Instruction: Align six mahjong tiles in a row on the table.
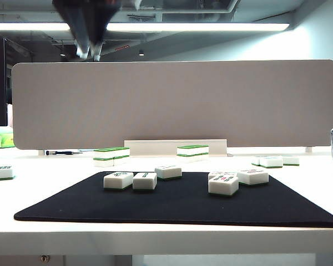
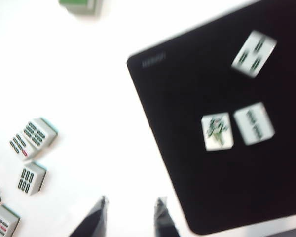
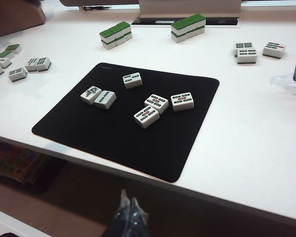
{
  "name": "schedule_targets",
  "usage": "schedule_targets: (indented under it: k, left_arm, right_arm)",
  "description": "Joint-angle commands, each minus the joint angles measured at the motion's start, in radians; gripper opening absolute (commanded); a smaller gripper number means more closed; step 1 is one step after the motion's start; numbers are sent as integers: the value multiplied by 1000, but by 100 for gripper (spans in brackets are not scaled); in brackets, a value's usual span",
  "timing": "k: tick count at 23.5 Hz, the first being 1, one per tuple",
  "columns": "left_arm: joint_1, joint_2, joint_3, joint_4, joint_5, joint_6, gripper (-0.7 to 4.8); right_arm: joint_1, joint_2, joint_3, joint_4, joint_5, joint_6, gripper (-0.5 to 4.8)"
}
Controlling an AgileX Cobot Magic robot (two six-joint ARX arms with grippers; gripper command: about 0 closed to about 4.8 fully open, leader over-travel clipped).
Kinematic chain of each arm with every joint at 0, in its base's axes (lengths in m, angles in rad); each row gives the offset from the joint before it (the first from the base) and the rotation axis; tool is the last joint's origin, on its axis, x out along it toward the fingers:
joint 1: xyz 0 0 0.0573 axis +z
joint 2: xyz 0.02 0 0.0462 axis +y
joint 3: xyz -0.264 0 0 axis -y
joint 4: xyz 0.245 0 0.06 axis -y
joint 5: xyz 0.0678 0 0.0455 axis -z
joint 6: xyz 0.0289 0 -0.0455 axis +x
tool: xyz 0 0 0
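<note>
The left gripper (image 1: pixel 89 52) hangs high above the table (image 1: pixel 166 238), up near the top left of the exterior view and well clear of everything below. In its own wrist view its two dark fingers (image 2: pixel 96 219) stand a little apart with only bare white table between them, pinching nothing; the picture is blurred.

The six mahjong tiles (image 1: pixel 118 180) all lie face up on the black mat (image 1: pixel 177 208), not yet in one row. Toward the mat's left side two sit side by side, touching or nearly so, with a third (image 1: pixel 168 172) just behind and to their right, closer to the mat's back edge. Toward the right side the other three cluster: one (image 1: pixel 223 184) nearest the front, one touching its back corner, and one (image 1: pixel 252 176) just beside them on the right. From the left wrist camera the left-hand three (image 2: pixel 217 131) lie on the mat well away from the fingers, which are over the table just off the mat's edge.

The right gripper (image 3: pixel 127 217) is held high in front of the table's front edge, far from the tiles (image 3: pixel 147 116). Its dark fingertips look pressed together, though they are hard to make out.

Loose face-up tiles (image 3: pixel 37 63) lie near the table's left edge, green-topped stacks (image 1: pixel 111 155) beyond the mat's back edge.
</note>
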Motion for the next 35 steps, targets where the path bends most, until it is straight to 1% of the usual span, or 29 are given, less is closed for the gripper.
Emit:
schedule_targets:
  k: [1,4,6,7,11,13,14,17,21,23,25,27,29,30,31,35]
  left_arm:
    - [0,0,-77,86,-4,77,120]
    - [0,6,-124,185,5,129,120]
    - [-2,18,-171,367,73,182,120]
    - [-1,22,-177,401,90,194,120]
    - [0,52,-178,520,126,209,120]
    - [-1,87,-178,626,178,211,120]
    - [-1,95,-178,646,198,214,120]
    - [-1,123,-178,680,248,262,120]
    - [-1,175,-178,678,250,264,122]
    - [-1,199,-178,679,251,286,132]
    - [-2,230,-178,678,252,325,165]
    - [-3,263,-178,671,255,364,234]
    - [-3,295,-178,654,254,396,317]
    - [-3,321,-178,639,265,414,385]
    - [-3,337,-178,637,285,416,405]
    - [-4,359,-178,642,332,407,404]
  right_arm:
    - [2,-12,4,13,2,-2,-1]
    - [1,-12,4,13,2,-2,-1]
    - [2,-12,4,13,2,-2,-1]
    - [2,-12,4,13,2,-2,-1]
    - [1,-12,4,12,2,-2,-1]
    - [1,-12,4,11,2,-2,-1]
    - [1,-12,4,11,2,-2,-1]
    - [2,-12,4,11,2,-2,-1]
    - [1,-12,4,11,2,-2,-1]
    - [1,-12,4,11,2,-2,-1]
    - [1,-12,4,11,2,-2,-1]
    - [1,-12,4,11,2,-2,-1]
    - [1,-12,4,11,2,-2,-1]
    - [1,-12,4,11,2,-2,-1]
    - [1,-12,3,11,2,-2,-1]
    - [1,-12,3,11,2,-2,-1]
